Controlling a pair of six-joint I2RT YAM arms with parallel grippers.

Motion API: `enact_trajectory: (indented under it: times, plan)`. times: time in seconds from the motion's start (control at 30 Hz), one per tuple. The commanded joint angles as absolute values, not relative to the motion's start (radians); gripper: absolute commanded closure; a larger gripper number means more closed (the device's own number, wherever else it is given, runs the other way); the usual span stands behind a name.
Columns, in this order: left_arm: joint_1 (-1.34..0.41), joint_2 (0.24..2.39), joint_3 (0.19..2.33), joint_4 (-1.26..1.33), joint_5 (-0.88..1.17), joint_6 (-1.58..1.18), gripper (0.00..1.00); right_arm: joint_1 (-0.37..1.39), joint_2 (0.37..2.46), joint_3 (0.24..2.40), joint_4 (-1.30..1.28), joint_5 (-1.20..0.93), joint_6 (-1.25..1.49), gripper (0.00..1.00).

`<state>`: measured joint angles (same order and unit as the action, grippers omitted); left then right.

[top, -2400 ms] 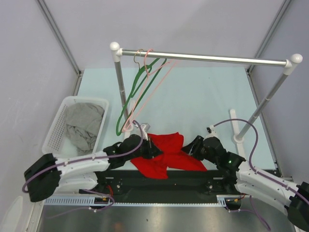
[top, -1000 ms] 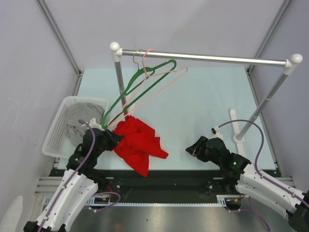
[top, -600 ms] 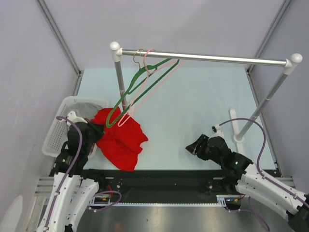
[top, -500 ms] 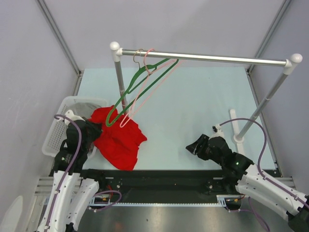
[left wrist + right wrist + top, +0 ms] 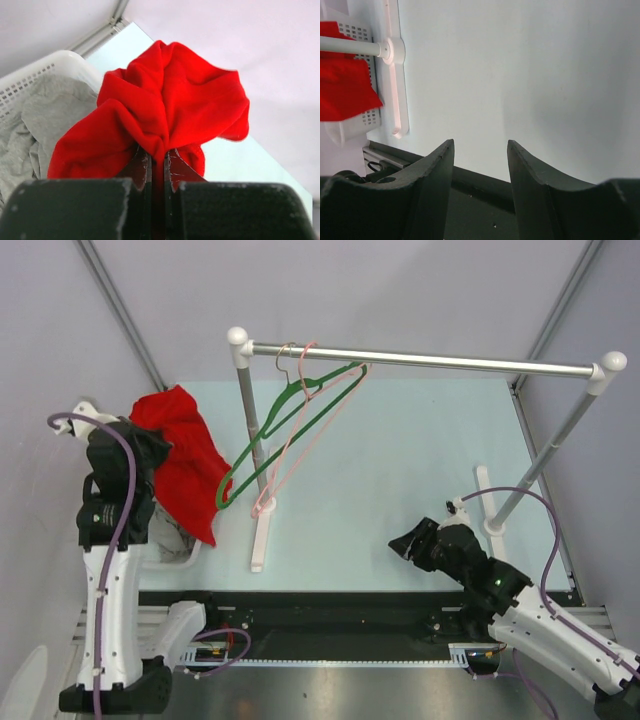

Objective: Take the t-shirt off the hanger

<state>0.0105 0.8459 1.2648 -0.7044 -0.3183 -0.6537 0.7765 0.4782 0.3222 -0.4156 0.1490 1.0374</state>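
shirt: red t-shirt (image 5: 182,465) is off both hangers, bunched up and dangling at the far-left of the surface (image 5: 420,460), over the basket
shirt axis: long way runs far-to-near in the top view, rounded wad at the far end, loose tail pointing at the near edge; not laid out flat at all
left gripper (image 5: 156,157): jaws pinched tight on a fold of the shirt, only a sliver of red between them in the wrist view, rest of the cloth ballooning out past the tips
left arm: raised up tall on the left side, wrist up by the shirt's far end
basket (image 5: 55,59): white mesh, sits under the shirt, grey cloth (image 5: 35,125) lying inside
green hanger (image 5: 290,425): hooked on the rail (image 5: 430,361) near its left end, tilted hard, low corner swung toward the shirt; just beside the red edge in the top view, can't tell if touching
pink hanger (image 5: 283,465): hooked right next to the green one, same tilt, low corner down by the left post
right gripper (image 5: 480,150): jaws about half open, low over the surface on the near-right, well apart from the shirt
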Motion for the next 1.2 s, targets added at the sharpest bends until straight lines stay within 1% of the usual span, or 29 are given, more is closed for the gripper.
enact_trajectory:
  times: [0.0,0.13,0.27,0.33,0.4,0.5,0.53,0.6,0.63,0.7,0.73,0.83,0.93,0.97,1.07,1.13,1.17]
  plan:
    - [0.063,0.900,1.380,-0.658,-0.391,-0.664,1.00,0.772,0.480,0.360,-0.419,0.144,1.019,0.48]
    - [0.067,0.914,1.474,-0.643,-0.472,-0.621,1.00,0.769,0.483,0.365,-0.419,0.144,1.012,0.48]
    - [0.066,0.926,1.577,-0.641,-0.581,-0.517,0.99,0.759,0.508,0.379,-0.414,0.135,0.999,0.48]
    - [0.066,0.939,1.633,-0.649,-0.606,-0.496,1.00,0.753,0.525,0.399,-0.414,0.127,0.986,0.48]
    - [0.066,0.939,1.640,-0.669,-0.604,-0.497,1.00,0.750,0.557,0.419,-0.410,0.114,0.979,0.48]
    - [0.066,0.884,1.513,-0.628,-0.575,-0.506,1.00,0.752,0.592,0.434,-0.390,0.095,0.965,0.48]
    - [0.067,0.865,1.411,-0.617,-0.574,-0.511,1.00,0.749,0.601,0.443,-0.384,0.089,0.963,0.48]
    - [0.067,0.822,1.306,-0.603,-0.558,-0.529,1.00,0.750,0.614,0.449,-0.377,0.083,0.965,0.48]
    - [0.066,0.813,1.211,-0.601,-0.567,-0.535,1.00,0.750,0.614,0.446,-0.371,0.075,0.966,0.48]
    - [0.066,0.801,1.132,-0.611,-0.610,-0.566,1.00,0.750,0.608,0.439,-0.367,0.069,0.971,0.48]
    - [0.067,0.796,1.065,-0.607,-0.612,-0.577,1.00,0.750,0.606,0.428,-0.365,0.064,0.971,0.48]
    - [0.078,0.782,0.964,-0.584,-0.612,-0.618,1.00,0.750,0.591,0.422,-0.385,0.067,0.969,0.48]
    - [0.127,0.795,0.924,-0.591,-0.620,-0.678,1.00,0.750,0.569,0.417,-0.397,0.074,0.973,0.48]
    - [0.176,0.801,0.920,-0.597,-0.606,-0.687,1.00,0.750,0.563,0.419,-0.399,0.074,0.973,0.48]
    - [0.268,0.880,0.907,-0.609,-0.528,-0.727,1.00,0.750,0.546,0.422,-0.414,0.086,0.974,0.48]
    - [0.323,0.972,0.916,-0.650,-0.447,-0.776,1.00,0.749,0.538,0.422,-0.417,0.090,0.977,0.48]
    - [0.331,1.001,0.914,-0.661,-0.433,-0.782,1.00,0.749,0.537,0.422,-0.416,0.089,0.980,0.48]
